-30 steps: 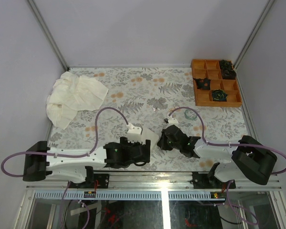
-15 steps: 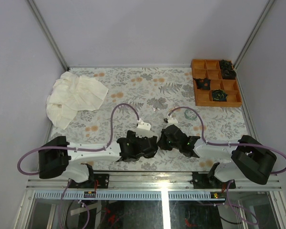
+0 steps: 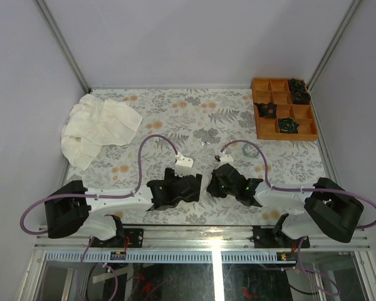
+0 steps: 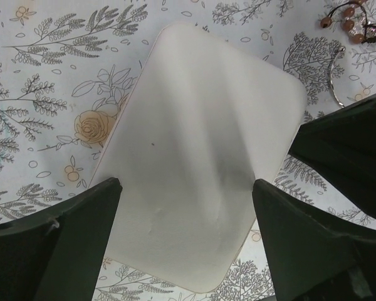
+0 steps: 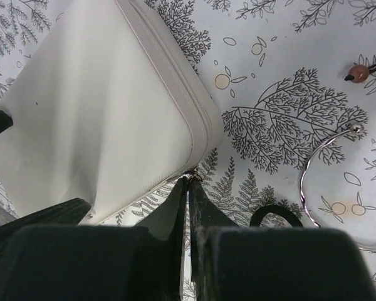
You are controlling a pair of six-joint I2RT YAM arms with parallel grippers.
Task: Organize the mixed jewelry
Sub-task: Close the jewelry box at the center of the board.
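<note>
Left gripper [image 4: 187,183] stood spread astride box [image 4: 207,125], likely steadying it | right gripper [image 5: 188,188] pressed together at zip [image 5: 169,69] corner, lower centre, probably for opening.

Bright, even, soft light from above in the overhead view, glare on the metal rail, only faint shadows under the arms on the patterned tablecloth [image 3: 194,113]. Sharp on the printed leaves in both wrist views, yet blurred on the dark fingers [image 4: 62,251] nearest the lens. Soft grey shadow bands across the white case [image 4: 200,144], dimmer toward the lower edges.
</note>
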